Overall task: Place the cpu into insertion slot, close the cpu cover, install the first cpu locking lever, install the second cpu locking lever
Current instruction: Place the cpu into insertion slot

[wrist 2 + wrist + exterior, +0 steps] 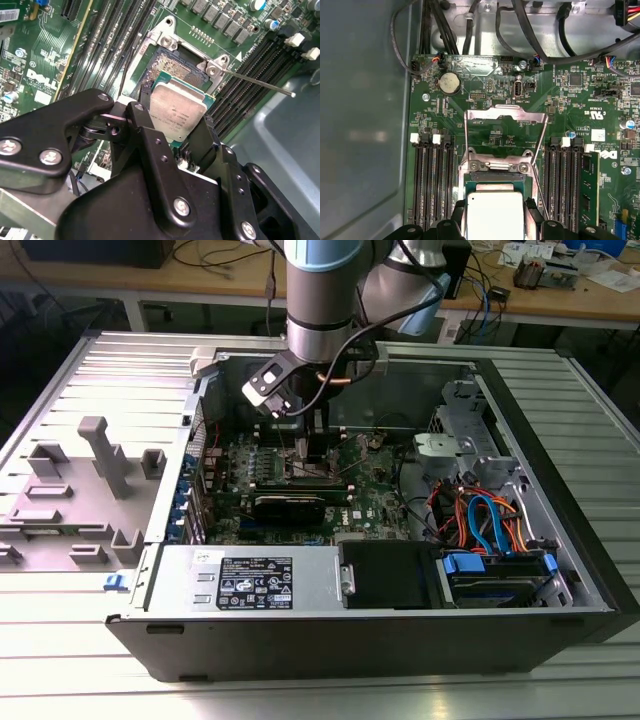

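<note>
Gripper [172, 122]: black, with 2 fingers [150, 145] clenched on the chip from 2 opposite edges. In the exterior view it [308, 448] reaches down into the open computer case [560, 540].
Chip [177, 112]: small, flat and square with a silvery top and a thin green edge. It is held between the fingertips in both wrist views [494, 212], slightly tilted, over the near part of the socket. Whether it touches the socket, I cannot tell.
Socket [172, 67]: right under and just beyond the fingertips. It is a square opening with a silvery rim, and its far part is bare, showing a dark field of fine pins.
Lever [260, 83]: 1 thin metal rod that starts at a corner of the socket and runs out to the side, away from the gripper, across the memory slots.
Cover [505, 114]: just past the socket, a thin silvery frame with a large window. It is swung open and stands up from its hinge, with the board showing through it.
Memory slots [434, 185]: long black rows on both sides of the gripper.
Board [570, 115]: green, lying all around the socket.
Round battery [450, 83]: farther out, beyond the cover.
Black cables [520, 25]: farthest out, along the case wall.
</note>
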